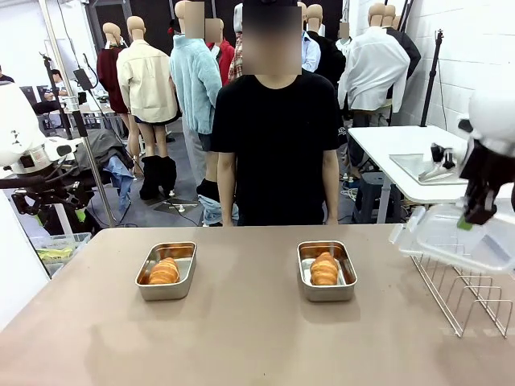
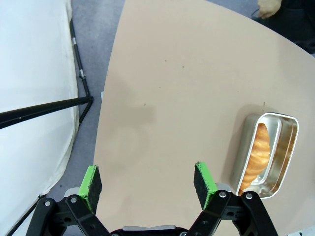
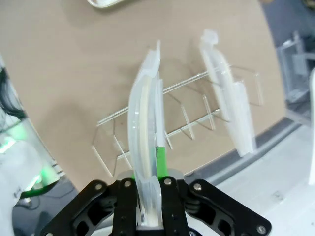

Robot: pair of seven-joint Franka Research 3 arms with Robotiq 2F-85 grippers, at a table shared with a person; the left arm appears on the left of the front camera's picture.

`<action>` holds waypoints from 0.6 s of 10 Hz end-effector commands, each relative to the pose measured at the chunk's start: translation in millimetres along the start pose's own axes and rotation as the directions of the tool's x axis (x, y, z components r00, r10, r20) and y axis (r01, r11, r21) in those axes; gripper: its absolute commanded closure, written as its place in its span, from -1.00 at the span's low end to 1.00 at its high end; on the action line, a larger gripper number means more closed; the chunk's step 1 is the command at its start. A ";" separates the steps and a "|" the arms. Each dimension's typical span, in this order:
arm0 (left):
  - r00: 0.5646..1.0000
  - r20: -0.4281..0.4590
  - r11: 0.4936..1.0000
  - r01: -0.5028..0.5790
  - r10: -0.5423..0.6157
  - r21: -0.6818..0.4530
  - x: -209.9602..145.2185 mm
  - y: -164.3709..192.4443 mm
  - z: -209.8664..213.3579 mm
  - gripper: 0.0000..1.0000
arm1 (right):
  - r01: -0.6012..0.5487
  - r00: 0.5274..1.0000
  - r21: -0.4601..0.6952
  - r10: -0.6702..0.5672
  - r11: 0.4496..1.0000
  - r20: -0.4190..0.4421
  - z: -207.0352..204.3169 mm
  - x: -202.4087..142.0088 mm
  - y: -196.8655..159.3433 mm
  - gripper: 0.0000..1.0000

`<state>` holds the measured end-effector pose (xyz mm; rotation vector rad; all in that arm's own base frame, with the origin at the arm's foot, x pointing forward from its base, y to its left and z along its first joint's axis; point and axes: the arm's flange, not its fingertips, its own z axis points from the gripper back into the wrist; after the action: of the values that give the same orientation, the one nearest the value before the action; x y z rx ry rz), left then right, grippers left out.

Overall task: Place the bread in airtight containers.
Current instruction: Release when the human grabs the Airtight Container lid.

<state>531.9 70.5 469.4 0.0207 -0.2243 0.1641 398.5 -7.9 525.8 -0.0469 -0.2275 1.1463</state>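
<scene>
One roll [image 1: 164, 272] lies in each of two open tins [image 1: 166, 294] on the counter [image 1: 241, 346], the right hand [image 1: 469, 219] pinched shut on a lid [image 1: 438, 239] above the wire rack [image 1: 471, 301], the left hand [image 2: 147, 179] wide open and empty.

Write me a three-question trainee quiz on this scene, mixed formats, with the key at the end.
1. True or false: both tins already hold bread.
2. What do the fingers of the right gripper clamp? A) a clear lid B) a roll C) nothing
3. Fill in: the left gripper hovers over the table with its fingers ___.
Key: 1 true; 2 A; 3 open.
</scene>
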 end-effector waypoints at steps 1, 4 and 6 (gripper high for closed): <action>1.000 -0.004 1.000 -0.009 0.009 0.002 -0.7 1.7 1.3 -0.94 | 0.128 0.991 0.080 -0.130 0.989 0.018 26.6 35.5 -28.3 1.00; 1.000 -0.004 1.000 -0.009 0.009 0.002 -0.7 1.7 1.3 -0.94 | 0.405 0.901 0.230 -0.429 0.885 0.063 61.1 85.3 -80.1 1.00; 1.000 -0.004 1.000 -0.009 0.009 0.002 -0.7 1.7 1.3 -0.94 | 0.619 0.715 0.421 -0.698 0.663 0.047 57.3 118.0 -128.2 1.00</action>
<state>531.8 70.6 469.1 0.0207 -0.2236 0.1644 516.3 39.6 605.7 0.3401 -0.1539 0.6170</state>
